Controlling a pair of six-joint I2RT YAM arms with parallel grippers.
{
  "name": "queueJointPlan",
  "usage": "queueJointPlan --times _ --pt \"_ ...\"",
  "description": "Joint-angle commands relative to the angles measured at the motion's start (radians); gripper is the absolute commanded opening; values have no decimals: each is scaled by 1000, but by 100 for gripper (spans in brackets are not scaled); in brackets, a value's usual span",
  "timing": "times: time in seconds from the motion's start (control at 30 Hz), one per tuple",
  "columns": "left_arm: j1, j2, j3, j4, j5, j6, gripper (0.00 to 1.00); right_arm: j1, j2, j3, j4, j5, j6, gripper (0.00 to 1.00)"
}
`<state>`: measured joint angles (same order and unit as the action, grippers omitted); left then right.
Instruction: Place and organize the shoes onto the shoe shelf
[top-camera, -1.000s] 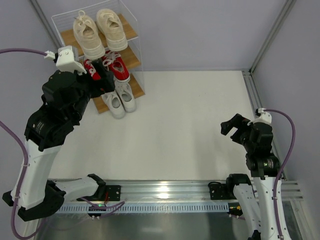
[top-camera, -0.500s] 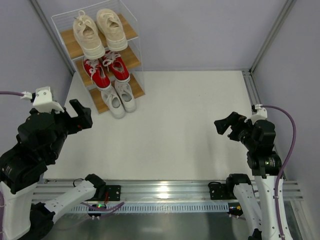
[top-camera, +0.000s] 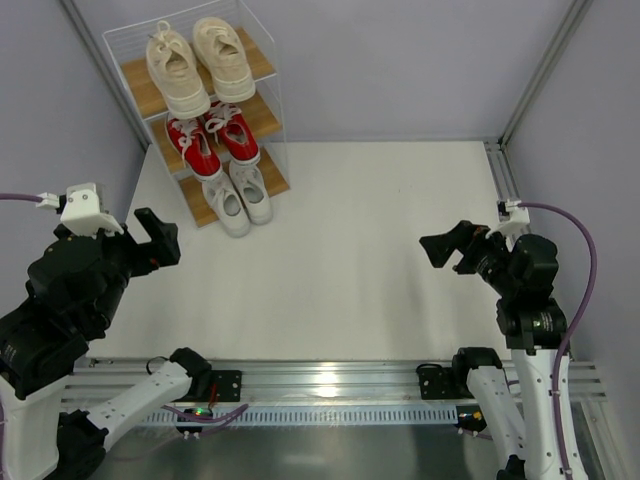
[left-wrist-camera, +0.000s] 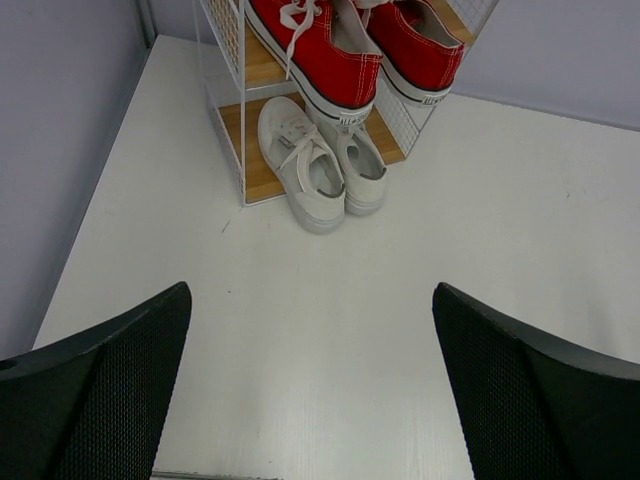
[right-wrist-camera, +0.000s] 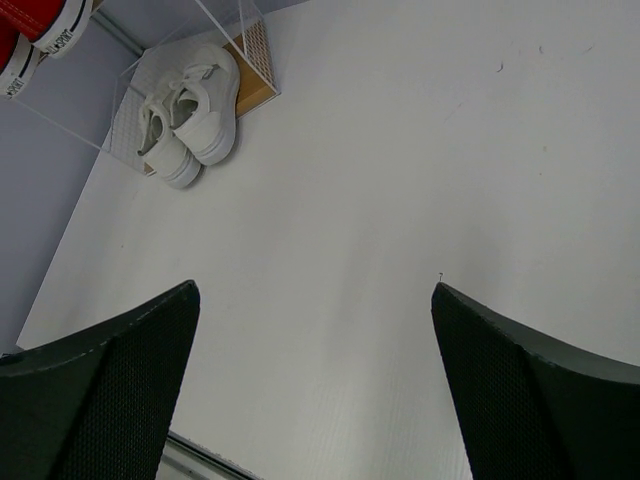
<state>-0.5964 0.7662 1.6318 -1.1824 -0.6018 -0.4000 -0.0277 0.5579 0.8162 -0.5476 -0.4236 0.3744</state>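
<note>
Pulled back from the rack, the left gripper (top-camera: 160, 238) hangs wide open, empty; the right gripper (top-camera: 448, 248), equally spread and empty, has edged left. On the stepped wood-and-wire shoe shelf (top-camera: 262, 67), cream-beige lace-up sneakers (top-camera: 178, 70) sit topmost, red canvas sneakers (top-camera: 195, 148) midway, white sneakers (top-camera: 228, 205) lowest.
</note>
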Motion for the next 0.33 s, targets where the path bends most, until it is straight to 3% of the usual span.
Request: queueJointPlan --times 0.0,0.3 --pt "-2 13 25 6 -9 18 100 0 17 49 54 -47 -28 97" --pt "-2 45 76 -31 -32 6 100 2 25 51 69 -46 -29 97"
